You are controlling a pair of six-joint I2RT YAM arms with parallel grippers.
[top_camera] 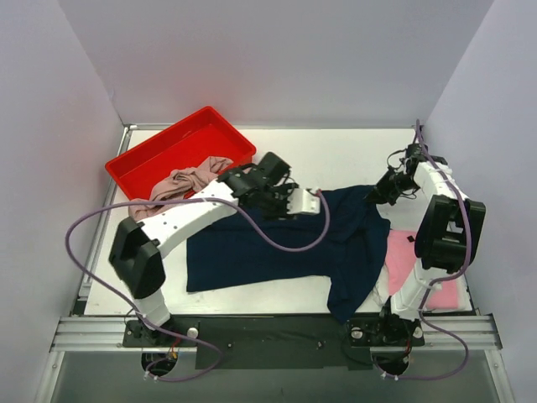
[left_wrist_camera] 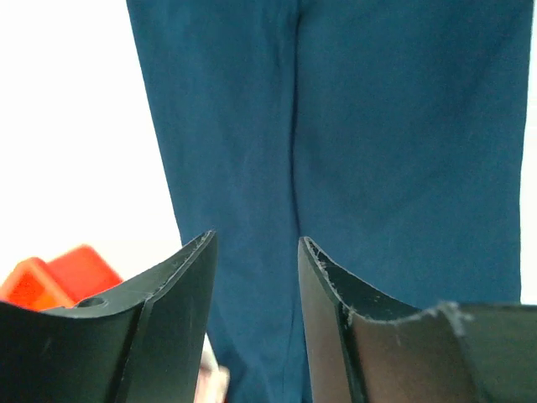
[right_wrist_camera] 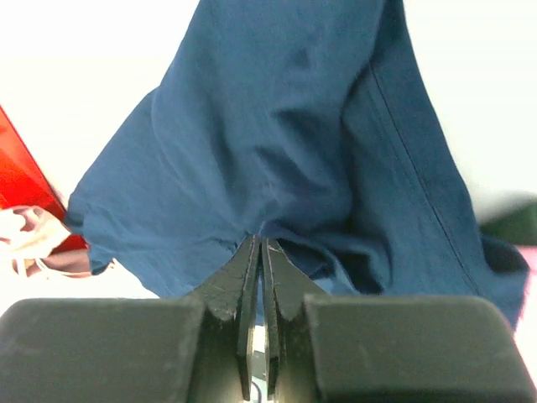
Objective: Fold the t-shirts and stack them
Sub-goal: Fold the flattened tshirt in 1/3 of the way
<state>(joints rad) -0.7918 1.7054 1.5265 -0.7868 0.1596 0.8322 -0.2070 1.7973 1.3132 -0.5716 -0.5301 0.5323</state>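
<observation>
From the top camera, the navy t-shirt [top_camera: 277, 252] is spread across the desk [top_camera: 336, 155], running from under the left tool [top_camera: 312, 203] out past the right tool [top_camera: 382, 191], with one part trailing toward the near edge. The pink t-shirt [top_camera: 403, 256] lies on the near side of the right tool, by that arm's base and touching the navy one. The beige-pink t-shirt [top_camera: 189, 180] is bunched up in the red tray [top_camera: 168, 151], back behind the left tool. In the left wrist view, the left tool [left_wrist_camera: 256, 239] has its jaws spread apart with nothing clamped. Navy t-shirt [left_wrist_camera: 377, 126] fills the space ahead of it and shows through the gap, and a corner of the red tray [left_wrist_camera: 59, 273] is off to its left. In the right wrist view, the right tool [right_wrist_camera: 258, 245] is squeezed nearly together and seems to be pinching a puckered bit of navy t-shirt [right_wrist_camera: 277, 126] right at its tips. The cloth fans out ahead from there, with the red tray [right_wrist_camera: 21, 185] off to its left.
</observation>
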